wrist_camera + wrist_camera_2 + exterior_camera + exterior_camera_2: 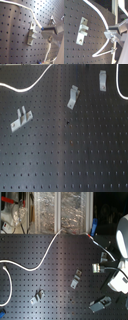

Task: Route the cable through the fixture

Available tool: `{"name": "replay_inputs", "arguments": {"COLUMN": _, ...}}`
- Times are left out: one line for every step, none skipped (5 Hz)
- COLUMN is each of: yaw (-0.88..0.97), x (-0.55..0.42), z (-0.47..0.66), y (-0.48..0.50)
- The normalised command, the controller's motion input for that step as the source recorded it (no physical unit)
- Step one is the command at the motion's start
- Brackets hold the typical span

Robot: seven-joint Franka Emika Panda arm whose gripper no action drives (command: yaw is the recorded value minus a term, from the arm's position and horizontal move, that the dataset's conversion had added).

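Fingers (112, 33) tight on white cable (101, 18).

Both exterior views are soft and low in resolution; the dark perforated counter (65, 159) is evenly lit with faint shadows. In both wrist views the board shows a grey sheen of glare. The white cable (101, 17) is overexposed, and the nearby fingers (112, 33) appear blurred.

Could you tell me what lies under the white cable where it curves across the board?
Under the cable only the black perforated board shows, in both exterior views. It crosses no metal clip. Whether it touches the board or arches above it cannot be told.
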Motion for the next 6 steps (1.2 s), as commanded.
{"name": "replay_inputs", "arguments": {"yaw": -0.01, "x": 0.0, "z": 0.01, "y": 0.0}}
{"name": "replay_inputs", "arguments": {"yaw": -0.57, "x": 0.052, "z": 0.22, "y": 0.082}}
{"name": "replay_inputs", "arguments": {"yaw": -0.74, "x": -0.054, "z": 0.36, "y": 0.228}}
{"name": "replay_inputs", "arguments": {"yaw": -0.78, "x": -0.235, "z": 0.41, "y": 0.135}}
{"name": "replay_inputs", "arguments": {"yaw": -0.84, "x": -0.222, "z": 0.45, "y": 0.105}}
{"name": "replay_inputs", "arguments": {"yaw": -0.81, "x": -0.236, "z": 0.36, "y": 0.082}}
